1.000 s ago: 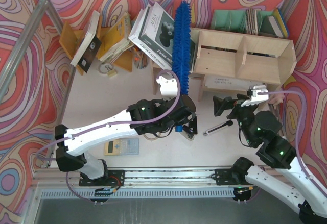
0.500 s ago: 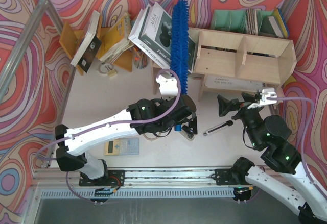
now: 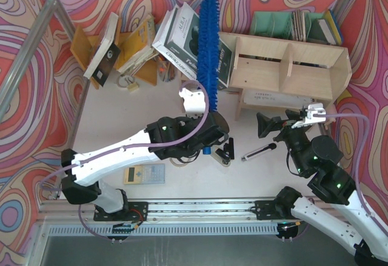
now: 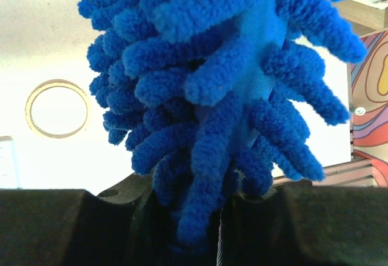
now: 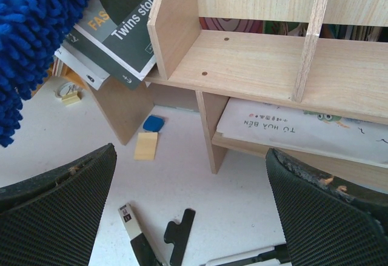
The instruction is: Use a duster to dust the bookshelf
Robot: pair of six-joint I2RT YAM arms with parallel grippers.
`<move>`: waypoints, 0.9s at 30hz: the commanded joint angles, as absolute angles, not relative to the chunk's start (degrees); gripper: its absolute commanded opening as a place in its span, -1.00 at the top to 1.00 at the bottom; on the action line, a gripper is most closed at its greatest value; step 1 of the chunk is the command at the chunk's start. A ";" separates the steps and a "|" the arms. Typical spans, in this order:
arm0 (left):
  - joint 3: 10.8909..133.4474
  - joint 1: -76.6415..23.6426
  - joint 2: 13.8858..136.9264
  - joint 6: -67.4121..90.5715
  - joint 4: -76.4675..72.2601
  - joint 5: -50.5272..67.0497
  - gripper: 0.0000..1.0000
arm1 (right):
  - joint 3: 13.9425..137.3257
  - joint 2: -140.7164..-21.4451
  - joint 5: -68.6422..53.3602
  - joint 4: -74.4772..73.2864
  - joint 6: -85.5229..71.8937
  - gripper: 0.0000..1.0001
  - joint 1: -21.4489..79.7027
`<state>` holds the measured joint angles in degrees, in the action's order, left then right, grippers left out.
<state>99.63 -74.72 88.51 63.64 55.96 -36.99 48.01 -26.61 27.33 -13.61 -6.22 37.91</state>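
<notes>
The bright-blue fluffy duster (image 3: pixel 206 42) stands almost upright, its tip leaning left over the big tilted book, just left of the bookshelf. My left gripper (image 3: pixel 210 140) is shut on the duster's thin handle near its lower end. In the left wrist view the blue fibres (image 4: pixel 224 84) fill the frame and drop between my dark fingers (image 4: pixel 73 226). The bookshelf (image 3: pixel 291 66), pale plywood with two tiers and dividers, stands at the back right; it also shows in the right wrist view (image 5: pixel 260 60). My right gripper (image 3: pixel 285 120) hangs open in front of its lower tier with nothing between its fingers (image 5: pixel 54 205).
A large tilted book (image 3: pixel 182 36) leans left of the shelf. An orange-brown rack (image 3: pixel 85 45) with books stands back left, a green file holder (image 3: pixel 273 22) behind the shelf. A utility knife (image 3: pixel 259 151), a black clip (image 3: pixel 225 152) and a small card (image 3: pixel 144 173) lie on the table.
The duster has moved slightly left, its tip still over the tilted book. The right arm shifted right and then held still.
</notes>
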 commanded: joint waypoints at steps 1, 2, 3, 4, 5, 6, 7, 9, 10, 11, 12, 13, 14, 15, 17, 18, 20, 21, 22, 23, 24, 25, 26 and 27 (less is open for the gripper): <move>95.68 -75.01 84.90 65.27 55.28 -39.28 1.00 | 47.48 -25.75 28.67 -11.71 -5.53 -0.97 38.14; 95.39 -75.05 85.42 64.65 54.81 -38.41 1.00 | 47.46 -25.80 28.81 -11.65 -5.45 -0.98 38.14; 95.52 -75.05 85.98 64.08 54.13 -37.35 1.00 | 47.46 -25.88 28.94 -11.60 -5.47 -0.98 38.14; 95.99 -75.02 86.82 63.53 53.73 -36.22 1.00 | 47.50 -25.99 29.01 -11.59 -5.45 -0.97 38.14; 96.58 -74.98 87.90 63.13 53.56 -35.17 1.00 | 47.51 -26.12 29.15 -11.58 -5.45 -0.97 38.14; 97.01 -75.05 88.78 62.89 53.16 -33.95 1.00 | 47.54 -26.25 29.18 -11.68 -5.44 -0.97 38.14; 97.13 -75.02 89.46 62.51 51.86 -32.60 1.00 | 47.59 -26.47 29.26 -11.73 -5.61 -0.97 38.10; 97.70 -75.04 90.84 61.52 50.26 -30.22 1.00 | 47.64 -26.69 29.10 -11.88 -5.98 -0.98 38.13; 98.08 -75.06 91.51 61.34 50.19 -29.61 1.00 | 47.64 -26.71 29.14 -11.98 -6.04 -0.97 38.14; 98.68 -75.05 92.05 60.97 50.23 -29.20 1.00 | 47.64 -26.78 29.09 -11.88 -6.35 -0.98 38.19; 99.20 -75.06 92.66 60.72 50.39 -29.09 1.00 | 47.64 -26.80 29.09 -11.78 -6.53 -0.97 38.15; 99.62 -75.00 92.96 60.40 50.52 -29.06 1.00 | 47.65 -26.81 28.95 -11.77 -6.70 -0.97 38.15; 99.80 -75.04 93.06 60.05 50.42 -29.15 1.00 | 47.68 -26.81 28.76 -11.70 -6.95 -0.97 38.14; 99.98 -75.06 93.03 59.83 50.44 -29.47 1.00 | 47.76 -26.81 28.48 -11.62 -7.21 -0.97 38.14; 99.73 -74.99 92.53 59.77 50.47 -30.50 1.00 | 47.73 -26.81 27.91 -11.21 -7.74 -0.97 38.12; 99.49 -74.97 92.13 59.77 50.47 -31.20 1.00 | 47.65 -26.87 27.68 -11.03 -7.86 -0.97 38.14; 98.68 -75.05 91.16 59.77 50.73 -32.32 1.00 | 47.19 -26.89 27.48 -10.42 -7.93 -0.97 38.14; 98.33 -75.06 90.53 59.84 50.95 -33.04 1.00 | 46.88 -26.95 27.32 -10.11 -7.85 -0.98 38.19; 97.93 -75.03 89.98 59.93 51.17 -33.93 1.00 | 46.51 -26.97 27.30 -9.84 -7.61 -0.98 38.15; 97.57 -75.05 89.31 60.02 51.59 -34.95 1.00 | 46.44 -26.98 27.52 -9.83 -7.67 -0.98 38.15; 97.36 -74.98 88.12 60.03 52.20 -36.06 1.00 | 46.55 -27.06 27.62 -10.00 -7.73 -0.98 38.14; 97.36 -74.97 87.52 59.96 52.94 -37.36 1.00 | 46.50 -27.02 27.60 -10.02 -7.63 -0.98 38.19; 97.36 -75.00 86.59 59.90 53.66 -38.61 1.00 | 46.52 -26.90 27.72 -10.02 -7.51 -0.97 38.15; 97.34 -74.97 85.74 59.63 54.03 -39.81 1.00 | 46.48 -26.87 27.90 -9.92 -7.37 -0.97 38.15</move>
<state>97.86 -75.07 90.80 60.84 52.45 -32.58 46.94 -26.81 27.81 -12.67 -7.51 37.91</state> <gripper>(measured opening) 0.345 0.987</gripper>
